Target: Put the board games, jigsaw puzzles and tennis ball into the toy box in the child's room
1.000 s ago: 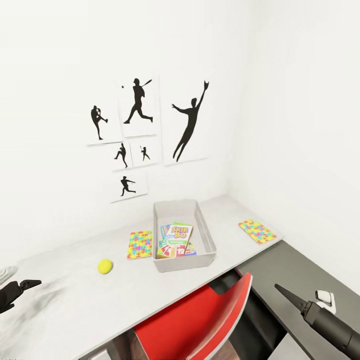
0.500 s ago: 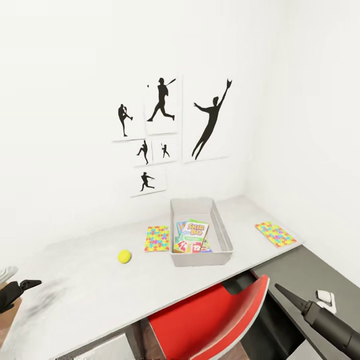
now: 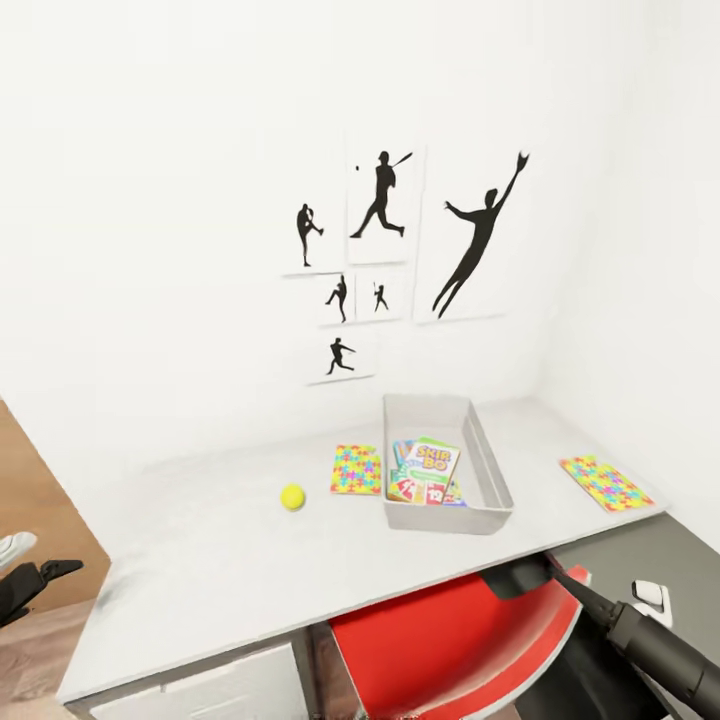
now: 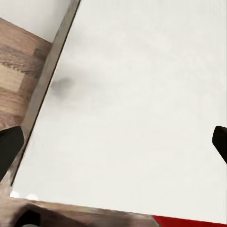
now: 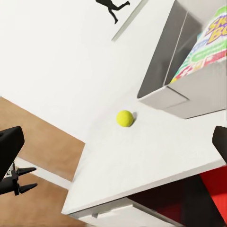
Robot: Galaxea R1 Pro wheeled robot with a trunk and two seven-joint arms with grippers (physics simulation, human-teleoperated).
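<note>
The light grey toy box (image 3: pixel 492 470) stands on the pale table (image 3: pixel 200 560) by the wall, with overlapping board games (image 3: pixel 428 468) lying inside it. One jigsaw puzzle (image 3: pixel 357 469) lies just left of the box and another jigsaw puzzle (image 3: pixel 606 483) sits at the table's right end. The yellow tennis ball (image 3: pixel 292 496) rests left of the first puzzle. My left gripper (image 3: pixel 30 572) hangs open off the table's left end. My right gripper (image 3: pixel 582 598) is open, low at the right near the chair. In the right wrist view the tennis ball (image 5: pixel 125 118) lies beside the toy box (image 5: pixel 165 92).
A red chair (image 3: pixel 450 640) is pushed under the table's front edge. A dark grey cabinet top (image 3: pixel 650 560) adjoins the table at the right. Wood floor (image 3: pixel 40 650) and a brown panel (image 3: pixel 35 500) lie to the left. Silhouette pictures (image 3: pixel 380 250) hang on the wall.
The camera has turned left, so the table and its things sit further right in the picture. A brown panel and the table's left end came into view. Both arms keep their pose.
</note>
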